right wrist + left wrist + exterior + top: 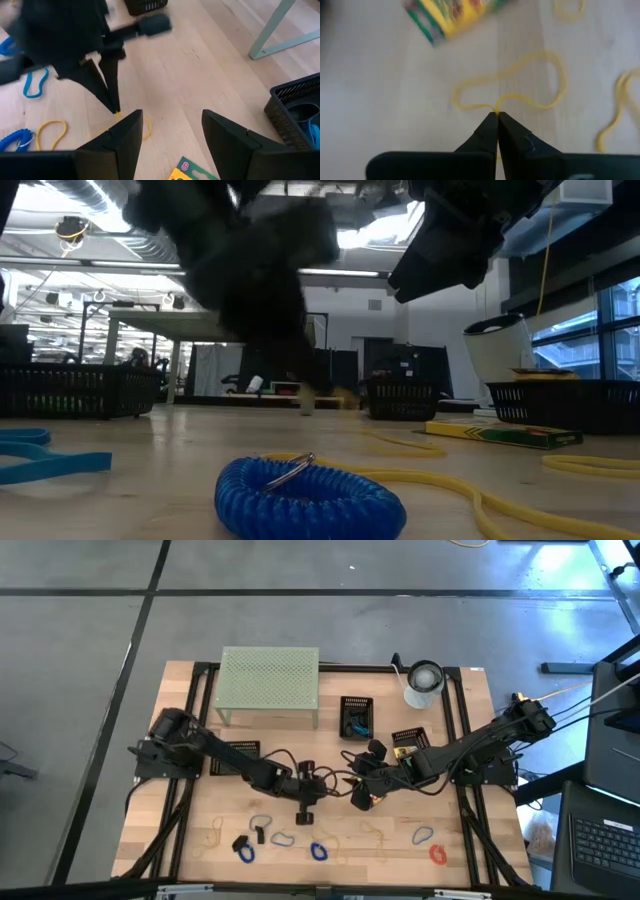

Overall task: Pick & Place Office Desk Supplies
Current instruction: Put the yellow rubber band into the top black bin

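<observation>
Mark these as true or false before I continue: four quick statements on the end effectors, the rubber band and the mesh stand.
1. The left end effector is shut on a yellow rubber band. True.
2. The right end effector is clamped on the crayon box. False: it is open and holds nothing; the box lies on the table below it.
3. The pale-green mesh stand stands at the far side of the table. True.
4. The red loop clip lies inside a black basket. False: it lies on the wood near the front edge.

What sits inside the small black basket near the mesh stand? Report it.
The small black basket holds a blue loop and dark items I can't identify; its walls hide the rest.
</observation>
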